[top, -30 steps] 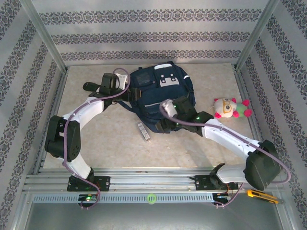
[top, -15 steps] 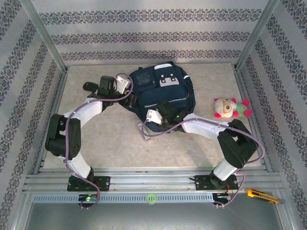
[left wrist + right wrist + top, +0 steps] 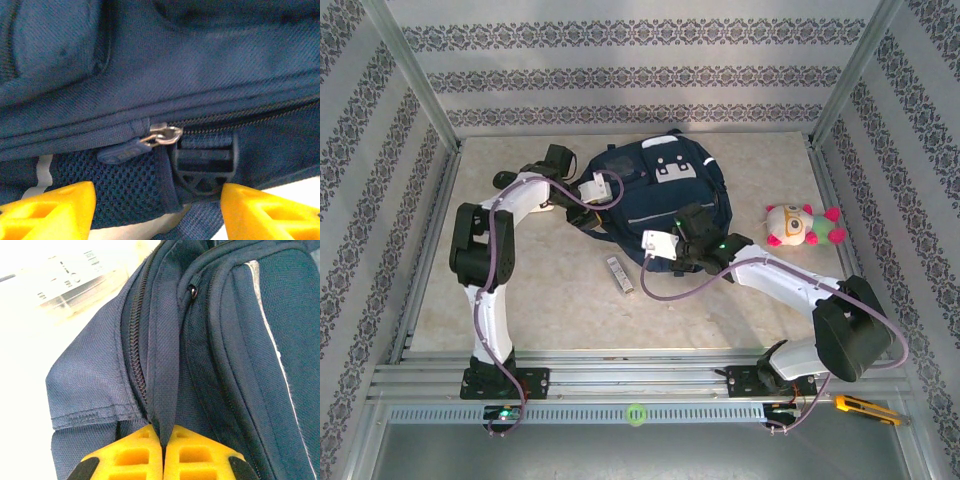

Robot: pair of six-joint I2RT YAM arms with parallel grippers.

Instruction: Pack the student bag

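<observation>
The student bag [image 3: 655, 195] lies right of the left gripper [image 3: 157, 200], before the right gripper [image 3: 163, 432]. A box [image 3: 619, 274] lies left of the right gripper, a plush toy [image 3: 802, 226] right.

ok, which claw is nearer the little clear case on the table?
Right. The right claw pinches the near edge of the student bag, close to the clear case. The left claw is only partly open at the bag's left side, farther off.

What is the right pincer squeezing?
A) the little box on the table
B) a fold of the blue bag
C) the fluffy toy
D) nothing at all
B: the right pincer is shut tight on a fold of cloth of the student bag.
</observation>
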